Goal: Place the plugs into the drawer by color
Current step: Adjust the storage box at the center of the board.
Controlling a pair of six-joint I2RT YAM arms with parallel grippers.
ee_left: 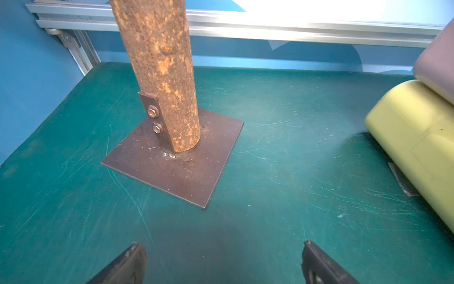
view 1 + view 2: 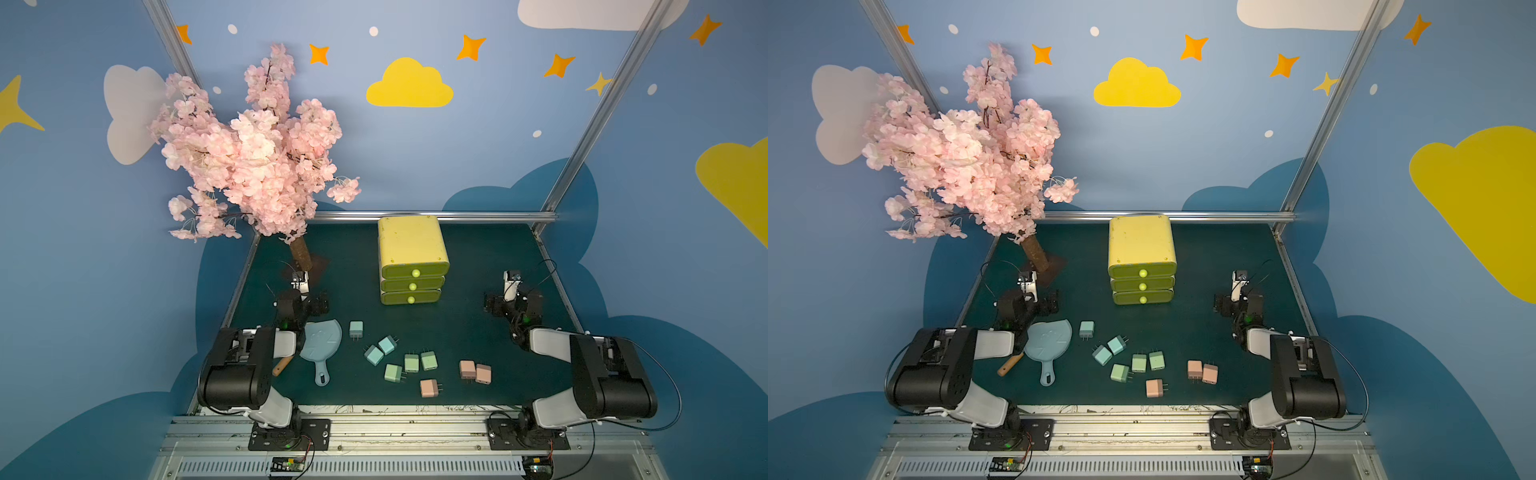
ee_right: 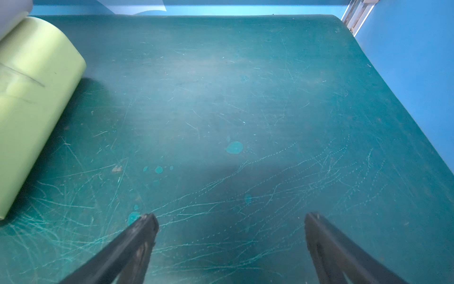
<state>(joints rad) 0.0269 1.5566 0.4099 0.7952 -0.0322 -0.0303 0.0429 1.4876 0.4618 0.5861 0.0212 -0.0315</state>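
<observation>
Clearly, the sorting has not begun. Both claws stand released and empty: the left gripper [image 1: 222,246] faces the tree trunk [image 1: 159,73], and the right gripper [image 3: 231,216] hangs over the bare mat [image 3: 245,98]. The nine plugs [image 2: 411,362] lie on the mat in loose groups of blue, green and pink, in front of the three-drawer chest [image 2: 411,249]. All its drawers look closed, so I judge that the next move is a pull on a round knob [image 2: 415,273].

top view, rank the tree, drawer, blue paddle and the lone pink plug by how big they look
1. tree, largest, though its blossoms sit nearer the camera
2. drawer
3. paddle
4. pink plug, smallest
</observation>
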